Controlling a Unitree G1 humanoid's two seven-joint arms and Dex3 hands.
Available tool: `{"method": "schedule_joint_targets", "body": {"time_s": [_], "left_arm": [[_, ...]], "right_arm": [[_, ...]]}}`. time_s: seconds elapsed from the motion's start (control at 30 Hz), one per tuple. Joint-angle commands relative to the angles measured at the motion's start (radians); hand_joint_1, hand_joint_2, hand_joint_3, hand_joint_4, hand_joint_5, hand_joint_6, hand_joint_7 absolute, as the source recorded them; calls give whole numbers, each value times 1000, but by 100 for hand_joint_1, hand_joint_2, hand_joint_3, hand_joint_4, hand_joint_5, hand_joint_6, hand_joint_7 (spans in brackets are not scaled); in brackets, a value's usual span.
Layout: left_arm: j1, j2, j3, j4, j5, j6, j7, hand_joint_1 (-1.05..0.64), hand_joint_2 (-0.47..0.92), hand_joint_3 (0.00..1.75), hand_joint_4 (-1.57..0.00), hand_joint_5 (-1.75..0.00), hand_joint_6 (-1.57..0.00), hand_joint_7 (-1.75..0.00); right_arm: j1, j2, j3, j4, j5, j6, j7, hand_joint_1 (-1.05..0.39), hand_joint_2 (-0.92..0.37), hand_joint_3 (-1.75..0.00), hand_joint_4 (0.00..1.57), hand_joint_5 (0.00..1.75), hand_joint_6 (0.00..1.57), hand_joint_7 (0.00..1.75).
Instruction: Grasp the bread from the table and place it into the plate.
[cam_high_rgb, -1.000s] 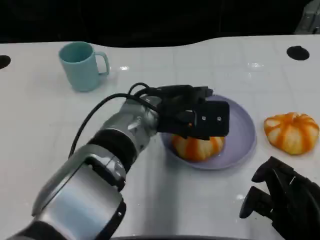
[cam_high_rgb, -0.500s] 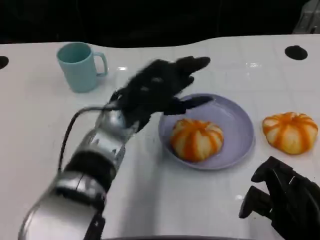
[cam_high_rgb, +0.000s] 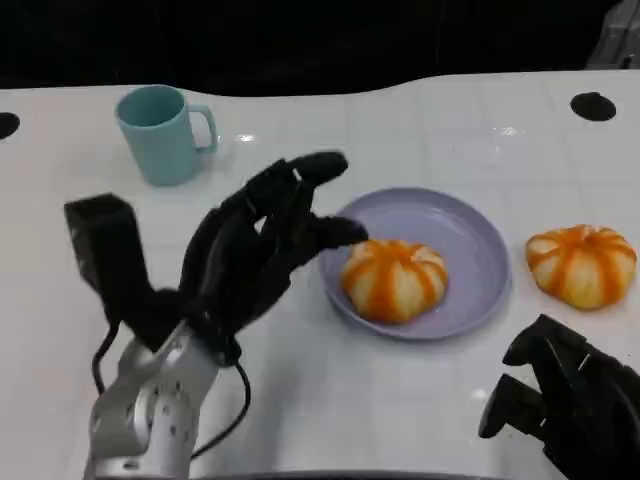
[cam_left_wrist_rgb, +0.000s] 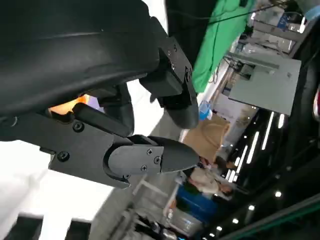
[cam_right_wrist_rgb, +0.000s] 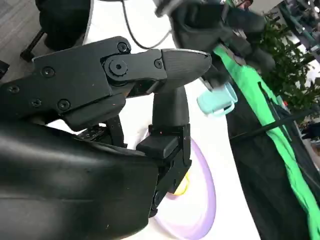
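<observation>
The left hand (cam_high_rgb: 255, 250) is raised above the table (cam_high_rgb: 400, 410), fingers spread apart and holding nothing, just left of the plate (cam_high_rgb: 470, 235). One bread (cam_high_rgb: 394, 279) lies in the plate, resting on its near-left part. The step in hand appears to be the retreat: draw the hand back and to the left, keeping the fingers clear of the plate rim and of the cup (cam_high_rgb: 160, 130) behind. The right hand (cam_high_rgb: 560, 400) rests low at the near right edge, fingers curled in, empty. A second bread (cam_high_rgb: 582, 263) sits on the table right of the plate, apart from it.
</observation>
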Motion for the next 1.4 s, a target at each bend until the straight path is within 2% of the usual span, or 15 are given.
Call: {"method": "schedule_joint_targets", "body": {"time_s": [0.03,0.17,0.27,0.33,0.4,0.63,1.03,1.2,1.4], "left_arm": [[120,-20,42,-198,-126,185,124,-59,92,51,-59,-172,-54,-141],[218,-23,47,-330,-179,285,207,-57,92,53,-71,-175,-54,-156],[262,-18,47,-367,-192,300,217,-57,92,55,-74,-175,-54,-159],[314,-7,45,-395,-192,293,205,-55,92,57,-75,-175,-50,-171],[347,-3,44,-411,-196,292,208,-54,92,56,-76,-175,-51,-174],[418,-3,43,-435,-199,304,239,-53,92,54,-79,-175,-55,-175],[412,-1,45,-403,-176,274,249,-54,92,46,-81,-175,-57,-175],[406,13,35,-366,-165,234,205,-54,92,46,-82,-175,-59,-175],[409,12,24,-355,-167,221,212,-54,92,44,-83,-175,-60,-175]], "right_arm": [[6,-10,-10,-26,10,9,-10,-50,-92,-28,66,175,52,159],[9,-10,-7,-32,9,6,-12,-49,-92,-29,65,175,52,159],[9,-11,-8,-31,8,6,-13,-49,-92,-29,65,175,52,159],[7,-12,-8,-29,10,6,-11,-49,-92,-30,65,175,52,159],[7,-13,-9,-29,13,8,-9,-49,-92,-30,65,175,52,159],[6,-16,-12,-35,11,13,-14,-50,-92,-30,66,175,52,159],[-2,-12,-31,-16,21,4,-5,-50,-91,-26,67,175,54,156],[-2,-11,-37,-4,13,-9,3,-51,-92,-22,68,175,59,151],[-2,-18,-37,8,2,-26,15,-52,-92,-25,66,175,57,155]]}}
